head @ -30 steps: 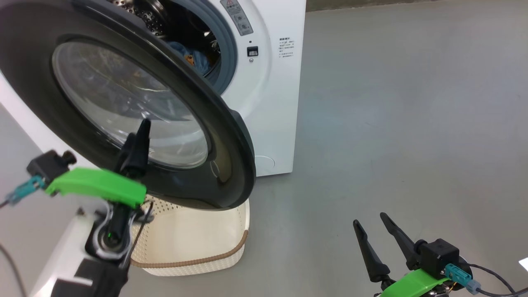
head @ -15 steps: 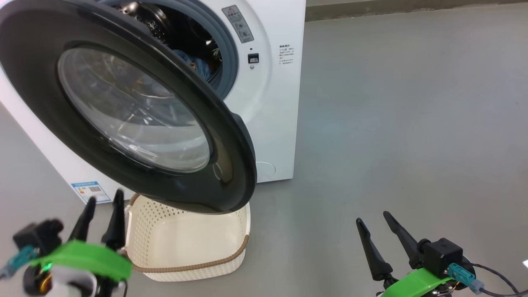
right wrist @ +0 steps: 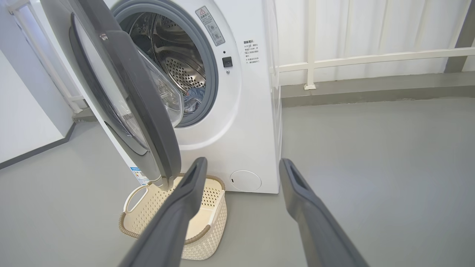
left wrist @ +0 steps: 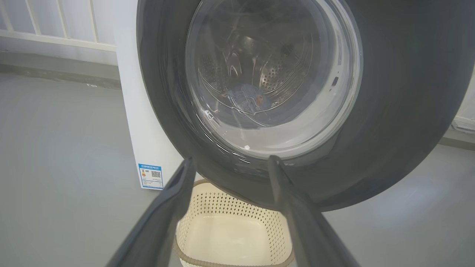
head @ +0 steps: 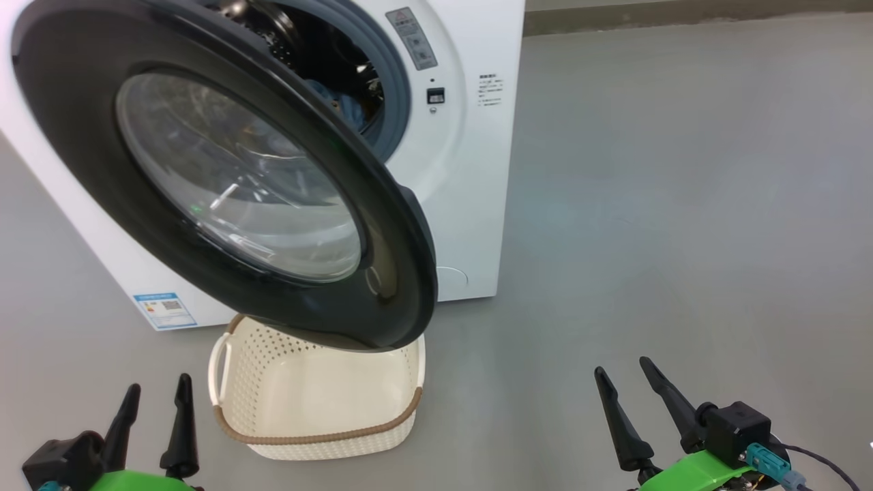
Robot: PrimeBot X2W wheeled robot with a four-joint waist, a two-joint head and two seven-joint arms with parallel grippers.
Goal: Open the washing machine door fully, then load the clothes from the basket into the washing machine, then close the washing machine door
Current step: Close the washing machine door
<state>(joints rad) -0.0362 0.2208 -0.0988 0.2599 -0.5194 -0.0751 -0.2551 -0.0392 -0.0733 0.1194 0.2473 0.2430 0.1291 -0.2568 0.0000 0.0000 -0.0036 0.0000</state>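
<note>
Since the basket [head: 320,436] looks empty and the clothes [head: 344,109] sit inside the drum [right wrist: 174,55], loading reads as done; only closing is left. Right now the washing machine door [head: 389,225] hangs part-open, swung out from the washing machine [head: 470,204], its lower edge over the basket's far part. Held level in the air: left gripper [head: 159,382] and right gripper [head: 622,365], jaws spread, nothing in either, both well apart from the door.

Risks, assuming the robot's next move is a push on the door:
- Clothes snag. Blue fabric lies low and toward the front of the drum, near the gasket [head: 399,102]. If a fold drapes over the lip, the glass bowl [head: 239,177] pinches it and the latch slot [head: 435,95] never gets its catch. Can't tell from here whether any cloth crosses the lip.
- Slip. Thin fingertips [right wrist: 196,167] on a glossy ring or curved glass: contact slides off, door gets a glancing shove only.
- Bad leverage. A push close to the hinged side moves little; it should land near the free edge.
- Soft close. Too gentle and the door rests on the gasket unlatched or springs back out.
- Finger trap. A finger wrapped round the free edge ends up between door and machine front.
- Basket. It sits right under the door's sweep; clearance between door bottom and rim can't be judged. An arm reaching in low could also knock it.
</note>
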